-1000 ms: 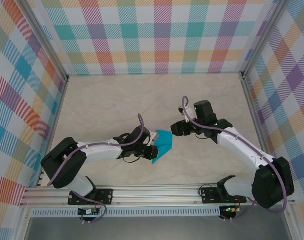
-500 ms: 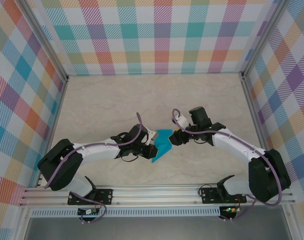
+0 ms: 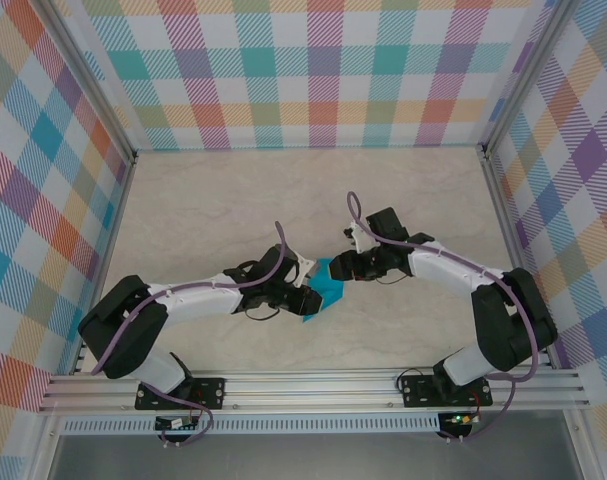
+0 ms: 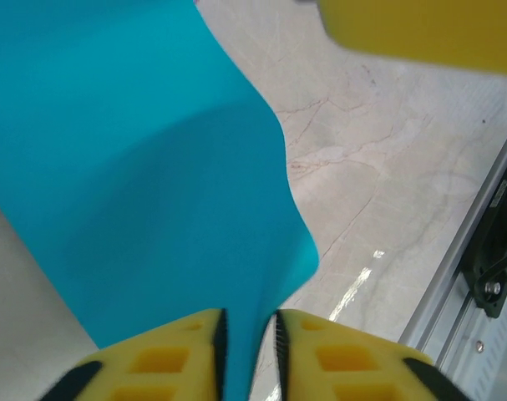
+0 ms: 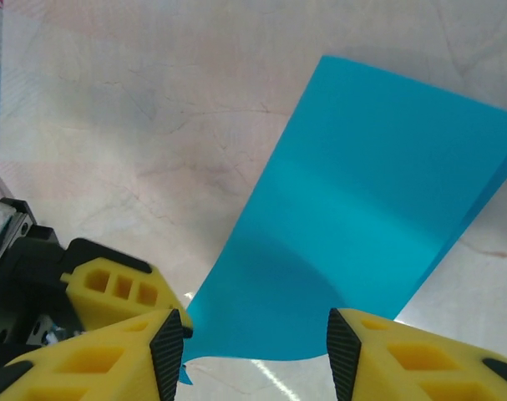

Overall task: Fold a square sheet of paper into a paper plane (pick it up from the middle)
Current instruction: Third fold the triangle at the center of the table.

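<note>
two arms meet over the middle of the table [image 3: 233, 210], and the job sits between their tips. on the left, the left pincer [image 3: 301, 292] comes in low from the side. its yellow fingers [image 4: 178, 363] are drawn close, one on either side of an edge of the sheet of paper [image 3: 329, 290]. blue fills the narrow gap between them, but i cannot tell whether they press on it or only stand against it.

the sheet looks folded down from a full square. it bows up off the table rather than lying flat. from above, its long side runs on a slant, from the front beside the left pincer toward the back and right.

on the right, the right pincer [image 3: 349, 268] has its fingers [image 5: 111, 334] set well apart and holds nothing. the sheet's near edge lies between them, with one corner just beside the left-hand finger. from there the long side runs away ahead and to the right.

both arms are at the sheet, each at its own end. to my eye the next move hangs on the right side: the paper lies straight ahead in that open gap, so closing there would take it.
</note>
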`<action>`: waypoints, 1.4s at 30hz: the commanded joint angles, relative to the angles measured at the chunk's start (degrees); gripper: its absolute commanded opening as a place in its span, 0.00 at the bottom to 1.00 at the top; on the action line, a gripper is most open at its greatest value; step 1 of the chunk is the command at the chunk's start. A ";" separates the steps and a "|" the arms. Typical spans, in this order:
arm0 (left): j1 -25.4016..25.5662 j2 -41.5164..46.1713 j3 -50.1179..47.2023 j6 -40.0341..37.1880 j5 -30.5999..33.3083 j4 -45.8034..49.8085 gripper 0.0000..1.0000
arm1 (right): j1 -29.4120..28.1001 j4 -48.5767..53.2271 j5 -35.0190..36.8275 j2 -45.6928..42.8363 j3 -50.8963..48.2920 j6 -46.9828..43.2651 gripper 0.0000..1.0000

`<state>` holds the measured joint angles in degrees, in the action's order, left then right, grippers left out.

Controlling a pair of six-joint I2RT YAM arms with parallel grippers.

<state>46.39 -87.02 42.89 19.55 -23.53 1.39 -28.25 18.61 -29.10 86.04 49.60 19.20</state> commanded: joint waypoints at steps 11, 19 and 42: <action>-0.77 0.95 1.97 0.83 1.22 1.28 0.42 | -0.31 2.30 0.46 -0.29 -2.78 11.58 0.50; -0.21 1.48 2.61 0.56 0.99 1.50 0.47 | -0.36 -0.04 -0.48 -0.31 -5.21 13.34 0.48; 2.08 3.54 3.64 1.10 9.69 3.38 0.34 | -0.31 -5.47 -4.71 2.20 -5.82 17.72 0.35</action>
<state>47.94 -85.10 45.17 20.12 -15.29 4.38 -28.25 12.58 -33.61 88.36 44.53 37.28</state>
